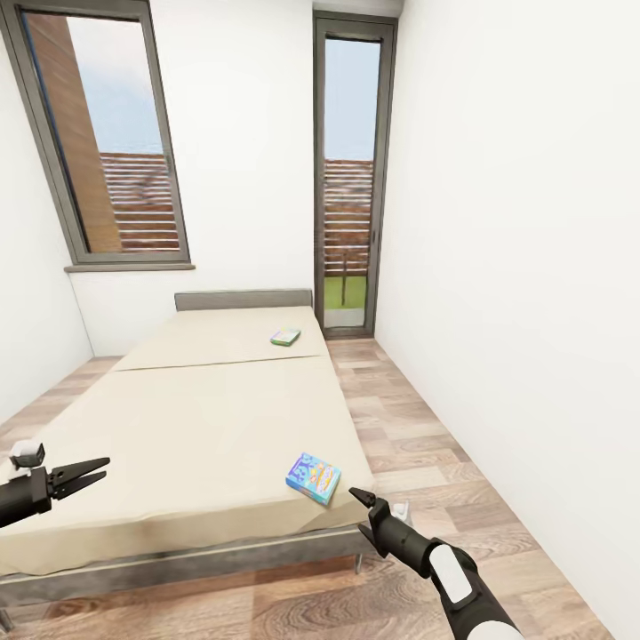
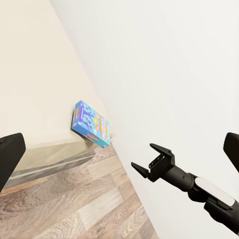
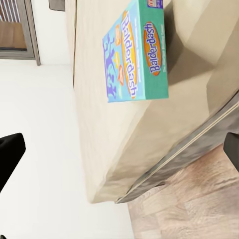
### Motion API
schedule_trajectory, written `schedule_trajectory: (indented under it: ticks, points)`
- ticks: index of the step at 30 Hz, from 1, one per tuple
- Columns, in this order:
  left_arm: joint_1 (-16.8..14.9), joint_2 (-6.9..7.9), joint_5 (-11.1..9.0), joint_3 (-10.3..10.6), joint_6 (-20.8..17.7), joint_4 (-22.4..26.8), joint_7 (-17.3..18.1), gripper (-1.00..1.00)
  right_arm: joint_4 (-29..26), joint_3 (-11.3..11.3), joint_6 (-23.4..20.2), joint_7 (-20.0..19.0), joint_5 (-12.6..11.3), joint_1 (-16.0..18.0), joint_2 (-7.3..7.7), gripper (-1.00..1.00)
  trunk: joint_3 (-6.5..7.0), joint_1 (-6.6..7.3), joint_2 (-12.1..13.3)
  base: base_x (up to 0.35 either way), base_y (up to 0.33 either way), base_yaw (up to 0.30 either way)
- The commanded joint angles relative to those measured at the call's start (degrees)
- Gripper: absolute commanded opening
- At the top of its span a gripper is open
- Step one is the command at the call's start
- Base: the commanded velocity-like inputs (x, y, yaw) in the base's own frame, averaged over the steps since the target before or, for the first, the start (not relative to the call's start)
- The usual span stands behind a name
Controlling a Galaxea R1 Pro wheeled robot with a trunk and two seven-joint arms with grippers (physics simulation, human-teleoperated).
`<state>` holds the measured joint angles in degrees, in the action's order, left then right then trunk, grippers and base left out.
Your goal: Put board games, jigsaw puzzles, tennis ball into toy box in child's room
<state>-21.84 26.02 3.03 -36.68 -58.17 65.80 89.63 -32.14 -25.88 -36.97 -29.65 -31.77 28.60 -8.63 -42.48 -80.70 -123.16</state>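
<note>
Hovering just off the bed's near right corner, the right gripper [image 1: 363, 511] has its fingers spread and empty, apparently lining up on the blue board game [image 1: 313, 477] that lies flat at that corner, close to the mattress edge. The left gripper [image 1: 89, 474], also spread and empty, hangs over the near left edge of the bed [image 1: 178, 418]. A second, green game [image 1: 285, 337] rests near the headboard's right end. Nothing blocks the nearer box; the white wall [image 1: 516, 267] runs alongside.
</note>
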Motion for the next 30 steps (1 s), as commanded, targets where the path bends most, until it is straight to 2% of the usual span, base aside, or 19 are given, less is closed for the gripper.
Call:
schedule_trajectory:
  ticks: [1,12,22,30]
  points:
    - [0.0,0.03,0.3,-0.1,-0.6,0.0,0.4,1.0,0.0,-0.4,-0.4,-0.1,0.0,0.1,-0.07,1.0,-0.06,0.01,0.0,0.082,0.092,0.0]
    - [0.0,0.0,0.2,-0.1,-0.5,0.0,0.4,1.0,0.0,-0.5,-0.4,-0.1,-0.1,0.1,-0.07,1.0,-0.06,0.01,0.0,0.169,0.16,0.0]
    - [0.0,0.0,0.2,0.0,-0.5,0.0,0.4,1.0,0.4,-0.6,-0.4,0.0,-0.1,0.1,0.03,1.0,-0.06,0.01,0.0,0.068,0.04,0.0]
    - [0.0,0.0,0.2,0.0,-0.5,0.0,0.4,1.0,1.2,-3.3,-0.3,0.0,-0.1,0.1,0.17,1.0,-0.06,0.01,0.0,0.004,0.002,0.0]
